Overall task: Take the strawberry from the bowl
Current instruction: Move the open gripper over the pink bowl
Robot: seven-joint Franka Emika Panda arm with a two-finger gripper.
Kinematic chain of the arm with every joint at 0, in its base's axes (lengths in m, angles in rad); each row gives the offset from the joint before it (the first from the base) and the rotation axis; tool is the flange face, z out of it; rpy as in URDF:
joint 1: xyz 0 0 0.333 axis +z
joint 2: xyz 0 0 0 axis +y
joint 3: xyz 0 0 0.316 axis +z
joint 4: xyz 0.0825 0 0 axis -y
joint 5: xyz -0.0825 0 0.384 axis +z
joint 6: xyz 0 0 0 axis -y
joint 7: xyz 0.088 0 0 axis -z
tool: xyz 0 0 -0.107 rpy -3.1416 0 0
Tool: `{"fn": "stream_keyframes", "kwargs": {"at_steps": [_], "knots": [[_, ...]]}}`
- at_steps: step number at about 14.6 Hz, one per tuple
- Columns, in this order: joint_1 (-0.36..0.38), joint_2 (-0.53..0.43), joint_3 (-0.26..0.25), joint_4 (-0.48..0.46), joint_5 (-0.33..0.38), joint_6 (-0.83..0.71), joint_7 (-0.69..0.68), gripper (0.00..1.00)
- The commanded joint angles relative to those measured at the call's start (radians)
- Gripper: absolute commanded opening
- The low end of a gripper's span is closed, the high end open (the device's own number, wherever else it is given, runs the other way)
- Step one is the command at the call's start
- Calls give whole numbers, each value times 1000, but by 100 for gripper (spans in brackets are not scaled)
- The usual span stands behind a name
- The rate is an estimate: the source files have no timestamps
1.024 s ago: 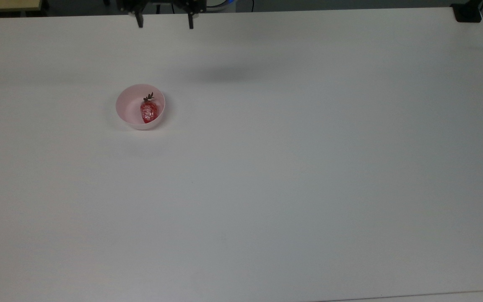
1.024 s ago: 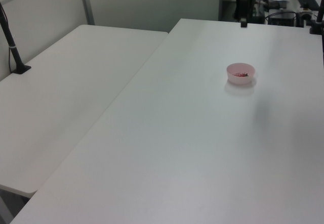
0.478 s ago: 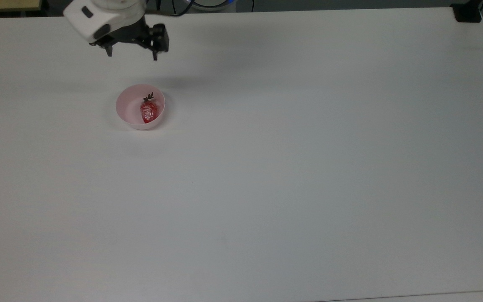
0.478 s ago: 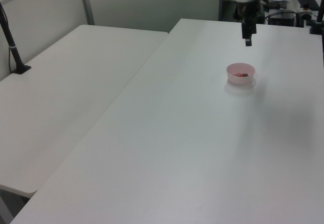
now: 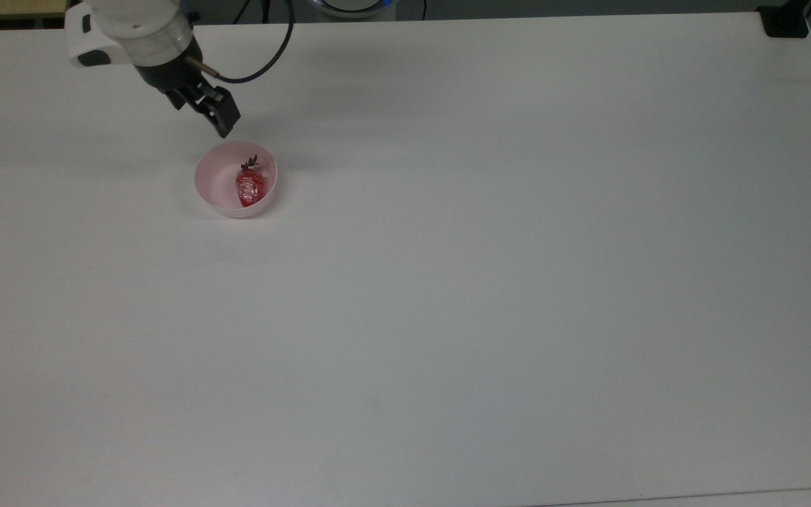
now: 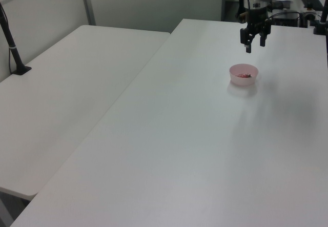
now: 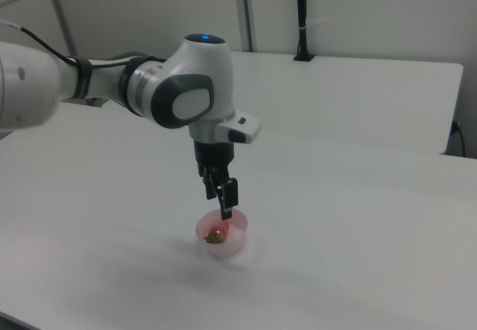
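Observation:
A small pale pink bowl (image 5: 212, 184) stands on the white table (image 5: 483, 282), in the top view's upper left. Inside it lies a glossy red strawberry (image 5: 250, 188) with a dark green stem pointing toward the table's far edge. My gripper (image 5: 223, 125) hangs above the table just beyond the bowl's far rim, pointing down. The left view shows the gripper (image 6: 254, 46) open, with a clear gap between the fingers and nothing in it, above and behind the bowl (image 6: 243, 79). In the right view the gripper (image 7: 226, 209) sits just over the bowl (image 7: 235, 243) and strawberry (image 7: 216, 235).
A black cable (image 5: 265, 60) trails from the wrist toward the table's far edge. A black clamp (image 5: 786, 21) sits on the top view's upper right corner. A second white table (image 6: 66, 88) with a black post (image 6: 10, 37) adjoins on the left view's left.
The arm has swung in from the table's far edge toward the bowl and lowered. The wrist has turned, so the fingers now line up differently. Bowl and strawberry have not moved.

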Motion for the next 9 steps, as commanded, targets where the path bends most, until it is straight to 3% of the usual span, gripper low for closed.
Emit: {"fn": "stream_keyframes", "kwargs": {"at_steps": [1, 6, 9], "knots": [[5, 48, -9, -14, 48, 61, 69, 82], [20, 130, -1, -13, 66, 145, 100, 81], [25, 148, 5, -13, 66, 159, 100, 74]]}}
